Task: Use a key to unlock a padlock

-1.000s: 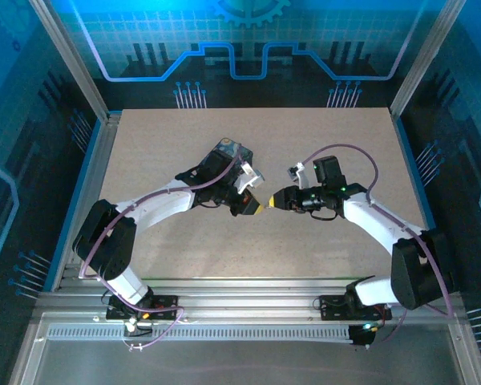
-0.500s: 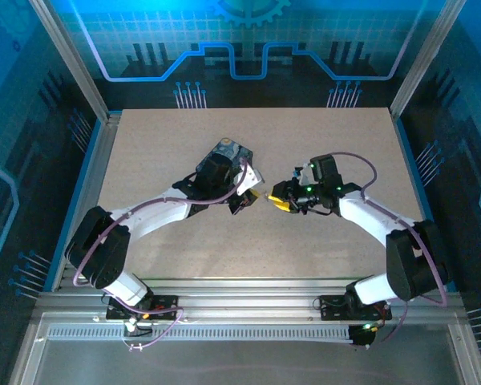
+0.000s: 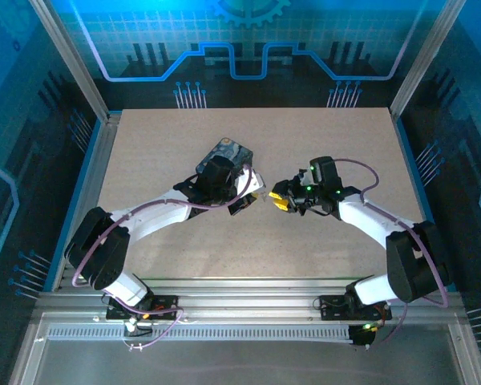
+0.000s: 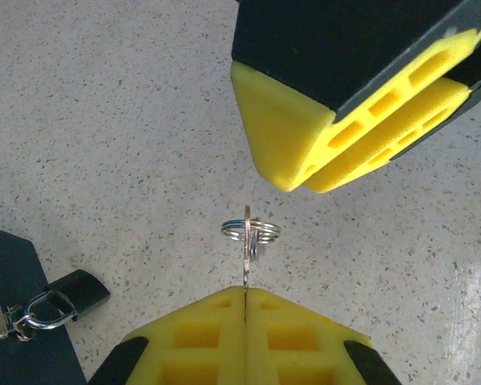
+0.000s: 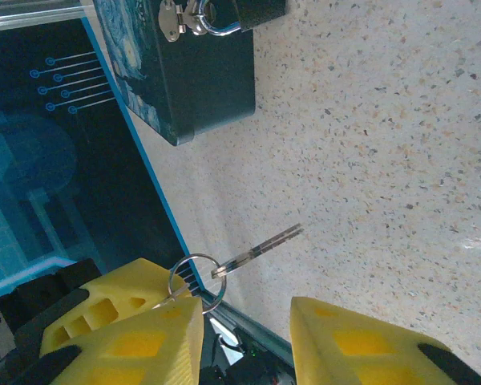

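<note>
The key (image 4: pixel 246 269) is sitting pinched in the left gripper (image 4: pixel 246 293), whose fingers are pressing fully together on it, leaving the head sticking out free. The right gripper (image 5: pixel 248 309) is hovering just beside it, fingers parted and gripping nothing. The padlock (image 4: pixel 76 290) is hanging on the box (image 4: pixel 16 337) clasp, apart from the key. Seemingly only the grasp is done; inserting and turning are still waiting.

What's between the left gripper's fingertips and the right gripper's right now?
In the left wrist view, the key on its ring stands up from the shut left gripper into that gap, apart from the right gripper. Behind it is bare table.
</note>
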Tool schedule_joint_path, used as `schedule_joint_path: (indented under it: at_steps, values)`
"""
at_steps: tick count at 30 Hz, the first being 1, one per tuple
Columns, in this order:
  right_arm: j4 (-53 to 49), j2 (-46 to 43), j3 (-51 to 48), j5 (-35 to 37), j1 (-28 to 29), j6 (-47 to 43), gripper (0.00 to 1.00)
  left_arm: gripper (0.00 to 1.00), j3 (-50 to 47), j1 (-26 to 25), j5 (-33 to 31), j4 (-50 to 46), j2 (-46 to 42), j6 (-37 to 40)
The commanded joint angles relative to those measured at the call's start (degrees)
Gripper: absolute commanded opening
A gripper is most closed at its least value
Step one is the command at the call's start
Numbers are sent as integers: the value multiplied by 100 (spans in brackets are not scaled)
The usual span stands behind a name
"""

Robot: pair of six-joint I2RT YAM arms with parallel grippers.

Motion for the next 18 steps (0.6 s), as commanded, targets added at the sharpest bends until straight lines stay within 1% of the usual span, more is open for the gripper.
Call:
schedule_joint_path:
  at_steps: [1,9,18]
  values:
    - [87,86,209,113,88,56,33,0,-71,-43,81,2,-146,80]
    - [164,253,466,125,198,-34,32,0,-34,-78,79,-175,-153,135]
    - [385,376,471,1,248,2,29,0,-69,-87,52,-188,-180,127]
